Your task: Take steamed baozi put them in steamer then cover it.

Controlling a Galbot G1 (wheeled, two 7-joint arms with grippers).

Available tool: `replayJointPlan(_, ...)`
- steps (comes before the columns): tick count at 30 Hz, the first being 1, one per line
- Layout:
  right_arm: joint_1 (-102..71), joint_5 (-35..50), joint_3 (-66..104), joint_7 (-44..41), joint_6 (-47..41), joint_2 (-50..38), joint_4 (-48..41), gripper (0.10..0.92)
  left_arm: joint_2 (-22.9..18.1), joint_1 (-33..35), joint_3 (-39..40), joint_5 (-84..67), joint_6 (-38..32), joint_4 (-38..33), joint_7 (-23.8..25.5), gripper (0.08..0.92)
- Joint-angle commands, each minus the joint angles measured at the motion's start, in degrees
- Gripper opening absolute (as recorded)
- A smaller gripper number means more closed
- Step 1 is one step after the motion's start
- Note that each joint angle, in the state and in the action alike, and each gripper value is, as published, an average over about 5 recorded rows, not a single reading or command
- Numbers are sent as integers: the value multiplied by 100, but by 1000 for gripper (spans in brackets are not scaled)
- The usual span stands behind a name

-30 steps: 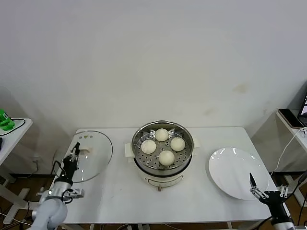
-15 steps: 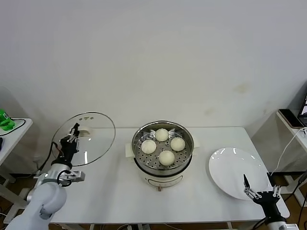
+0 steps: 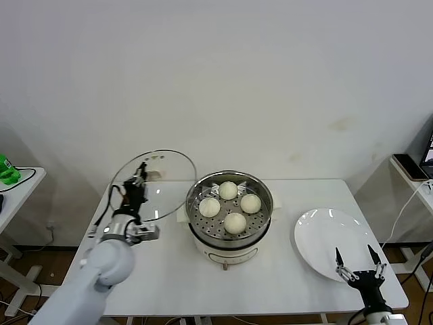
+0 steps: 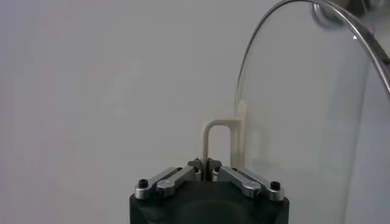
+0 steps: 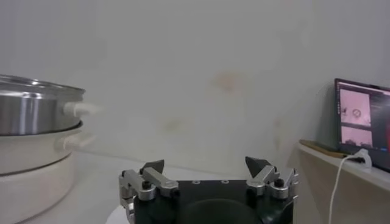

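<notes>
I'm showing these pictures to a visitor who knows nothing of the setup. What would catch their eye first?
First, the clear glass cover held up in the air and tilted by the left gripper, shut on its cream handle, just left of the steamer. Next, the four baozi sitting on the steamer's perforated tray at the table's centre. The right gripper waits open by the white plate.
</notes>
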Motion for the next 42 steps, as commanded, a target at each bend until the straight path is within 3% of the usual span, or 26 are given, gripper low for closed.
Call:
replayJointPlan(1, 69, -232, -57, 41, 23, 104, -69, 823, -942, -751, 1335, 1421, 560, 25, 836, 131)
replayJointPlan(20, 97, -391, -165, 67, 50, 228, -109, 823, -1998, -714, 1661, 2502, 514, 531, 1204, 131)
replayJointPlan(42, 110, -363, -214, 58, 39, 217, -128, 823, -2430, -574, 1696, 2679, 448, 898, 1174, 131)
